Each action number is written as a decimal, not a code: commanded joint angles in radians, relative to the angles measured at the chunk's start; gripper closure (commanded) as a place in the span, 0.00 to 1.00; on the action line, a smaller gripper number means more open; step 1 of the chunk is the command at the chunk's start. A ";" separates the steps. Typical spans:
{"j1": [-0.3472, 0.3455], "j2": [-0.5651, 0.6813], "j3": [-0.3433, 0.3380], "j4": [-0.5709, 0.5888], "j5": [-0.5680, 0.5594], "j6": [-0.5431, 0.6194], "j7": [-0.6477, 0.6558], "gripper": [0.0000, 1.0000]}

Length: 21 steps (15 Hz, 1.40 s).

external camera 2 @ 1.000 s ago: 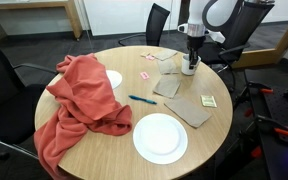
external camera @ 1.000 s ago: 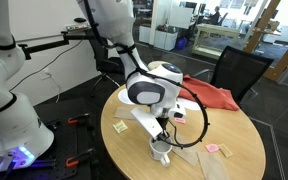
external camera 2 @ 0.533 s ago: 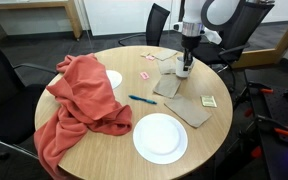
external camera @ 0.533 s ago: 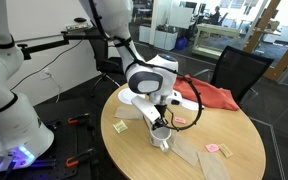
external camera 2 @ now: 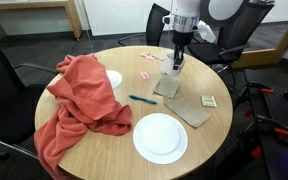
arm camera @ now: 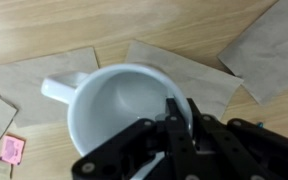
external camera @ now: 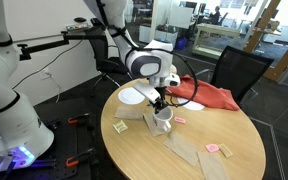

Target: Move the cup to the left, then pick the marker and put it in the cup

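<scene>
The cup (arm camera: 119,112), a small white mug with a side handle, shows in both exterior views (external camera: 162,121) (external camera 2: 173,72). My gripper (arm camera: 181,118) is shut on the cup's rim, one finger inside and one outside. It holds the cup upright, low over the brown paper pieces. The gripper comes down from above in both exterior views (external camera: 160,106) (external camera 2: 174,62). The marker (external camera 2: 141,99), a thin dark stick, lies on the table beside the red cloth, well apart from the cup. The cup is empty inside.
A red cloth (external camera 2: 82,100) (external camera: 210,94) covers one side of the round table (external camera 2: 114,150). White plates (external camera 2: 160,138) (external camera 2: 114,78) (external camera: 133,97), brown paper pieces (external camera 2: 189,108) (arm camera: 44,70), a yellow card (external camera 2: 210,100) and pink cards (external camera 2: 145,75) (arm camera: 11,150) lie around. Chairs stand round the table.
My gripper has carried the cup across the table, away from the table edge and toward the red cloth, leftward in the view with the marker. The marker has not moved.
</scene>
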 commanded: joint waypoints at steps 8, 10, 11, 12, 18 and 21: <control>0.077 0.065 0.031 0.205 -0.030 -0.020 0.050 0.97; 0.086 0.104 0.039 0.256 -0.029 -0.029 0.048 0.97; 0.091 0.123 0.041 0.279 -0.030 -0.034 0.051 0.97; 0.094 0.145 0.043 0.305 -0.030 -0.042 0.049 0.97; 0.118 0.261 0.035 0.454 -0.037 -0.108 0.060 0.97; 0.123 0.310 0.034 0.520 -0.036 -0.158 0.062 0.97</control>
